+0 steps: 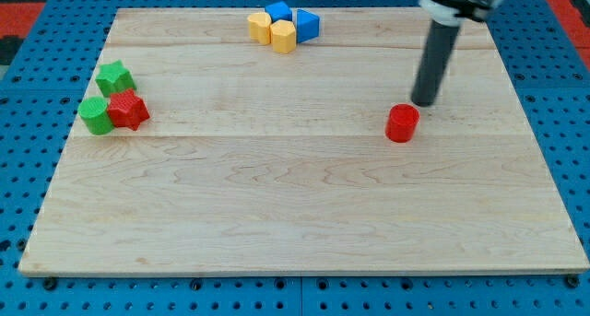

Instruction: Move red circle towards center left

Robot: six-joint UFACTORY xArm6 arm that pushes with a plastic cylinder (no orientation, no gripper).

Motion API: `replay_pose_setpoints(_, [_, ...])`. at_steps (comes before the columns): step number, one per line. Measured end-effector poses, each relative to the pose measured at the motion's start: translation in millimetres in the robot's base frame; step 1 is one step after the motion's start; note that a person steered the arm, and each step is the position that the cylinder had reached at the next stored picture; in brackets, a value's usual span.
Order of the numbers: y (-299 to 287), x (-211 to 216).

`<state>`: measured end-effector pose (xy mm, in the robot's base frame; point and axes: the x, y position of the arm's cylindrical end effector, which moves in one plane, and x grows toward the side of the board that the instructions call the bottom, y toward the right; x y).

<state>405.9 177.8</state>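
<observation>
The red circle is a short red cylinder on the wooden board, right of the board's middle. My tip is at the end of the dark rod that comes down from the view's top right. It stands just above and to the right of the red circle, very close to it; I cannot tell if they touch.
At the view's left sit a green star-like block, a green round block and a red star-like block, bunched together. At the top centre are two yellow blocks and two blue blocks.
</observation>
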Motion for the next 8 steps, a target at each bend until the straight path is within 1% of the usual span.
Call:
replay_pose_setpoints(1, [-23,34])
replay_pose_setpoints(2, [-78,-7])
replay_pose_setpoints(3, [-135,-16])
replay_pose_setpoints(4, [-54,-17])
replay_pose_setpoints(5, [-63,11])
replay_pose_setpoints(6, [-121,15])
replay_pose_setpoints(7, [-183,8])
replay_pose_setpoints(8, [-221,3])
